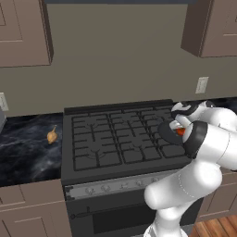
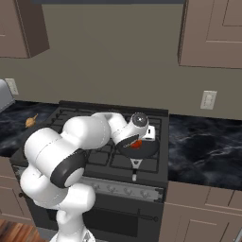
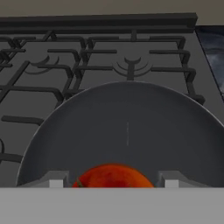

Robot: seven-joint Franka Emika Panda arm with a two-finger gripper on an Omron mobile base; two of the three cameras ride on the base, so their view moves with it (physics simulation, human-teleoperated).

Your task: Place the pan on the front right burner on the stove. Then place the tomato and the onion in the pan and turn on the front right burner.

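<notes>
The robot's claw (image 3: 113, 181) hangs low over the pan (image 3: 127, 131) on the stove's (image 1: 115, 139) front right burner (image 2: 146, 153), its two fingertips (image 3: 54, 180) standing either side of the tomato (image 3: 113, 175). Whether the claw is clasping the tomato or has already let it go cannot be told; the fingertips sit close at its flanks and the tomato lies at or just above the pan floor, near the pan's middle. The pan handle (image 2: 135, 166) points toward the knob strip (image 1: 115, 185). Far to the left, the onion (image 1: 52, 135) lies on the dark worktop (image 1: 28, 148), close beside the stove. The risks look plain: a round tomato freed off-centre could roll to the rim, a lifting fingertip could nudge it or shift the pan on the grate, and the long reach across for the onion could sweep the arm against the pan handle.
</notes>
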